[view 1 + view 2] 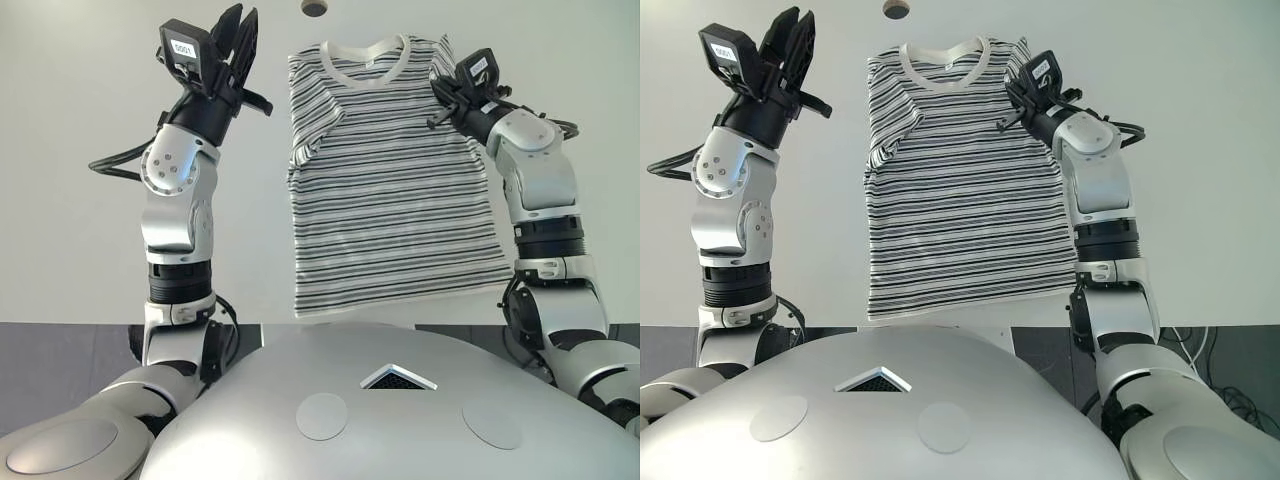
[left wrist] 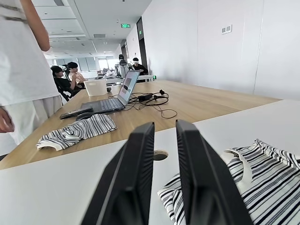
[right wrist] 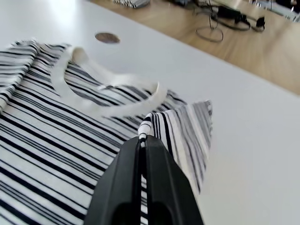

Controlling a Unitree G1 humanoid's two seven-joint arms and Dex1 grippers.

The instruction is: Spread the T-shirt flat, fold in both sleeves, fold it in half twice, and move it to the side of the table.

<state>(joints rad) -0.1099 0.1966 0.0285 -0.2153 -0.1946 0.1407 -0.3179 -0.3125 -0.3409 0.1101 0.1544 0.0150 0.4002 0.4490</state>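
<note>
1. Left eye view: the T-shirt (image 1: 390,190) lies face up in the middle of the white table (image 1: 80,250), collar toward the top of the frame and hem toward the bottom. The body looks spread flat.
2. The left sleeve (image 1: 305,145), at the shirt's upper left edge, is tucked in over the chest, so that fold appears done.
3. The right claw (image 1: 438,100), at the upper right of the shirt, is clamped together on a pinch of striped cloth. In the right wrist view this looks like the edge of the right sleeve (image 3: 187,126), lifted slightly beside the collar.
4. The left claw (image 1: 238,40) is held up at the upper left of the frame, off the shirt. Its fingers are a narrow gap apart and hold nothing.
5. Judged from this, the task is early on, at the second sleeve fold. That sleeve has yet to be laid over the chest. Both half folds and the move to the table's side are not yet done.
</note>
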